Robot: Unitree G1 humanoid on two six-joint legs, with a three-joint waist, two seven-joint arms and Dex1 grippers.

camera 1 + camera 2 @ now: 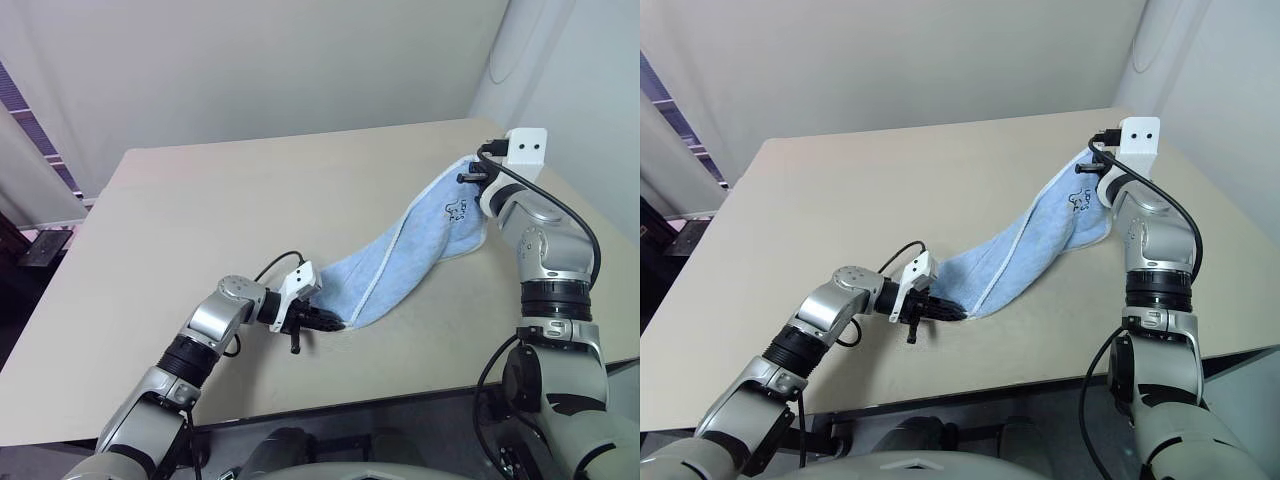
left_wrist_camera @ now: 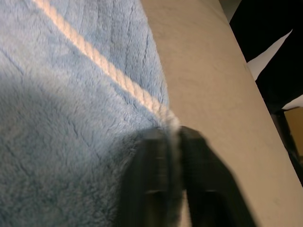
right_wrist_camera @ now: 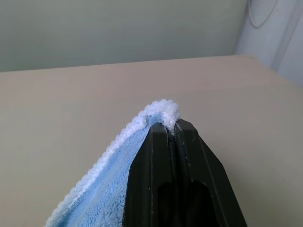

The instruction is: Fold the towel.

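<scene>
Pale walls are seen behind a broad beige table (image 1: 230, 200), and across its right half the towel (image 1: 410, 260) is stretched in a long sagging band between two arms. Its light blue terry is edged in white, and a small dark printed figure (image 1: 455, 209) is shown near the raised end. That far end is lifted clear of the tabletop by the right gripper (image 3: 171, 124), whose black fingers are pressed together on a white-trimmed corner; in the right wrist view the corner is seen bunched just at the fingertips, with bare table beyond. From there the cloth is draped downward toward the near edge of the table, folded loosely along its length so that a white hem line runs down the middle. The lower end is pinched by the left gripper (image 1: 322, 320), held low over the table, and its fingers are closed tight on the towel's edge. In the left wrist view the white edging (image 2: 109, 71) is caught between the two dark fingers (image 2: 151, 184), blue pile to one side and beige tabletop to the other.
</scene>
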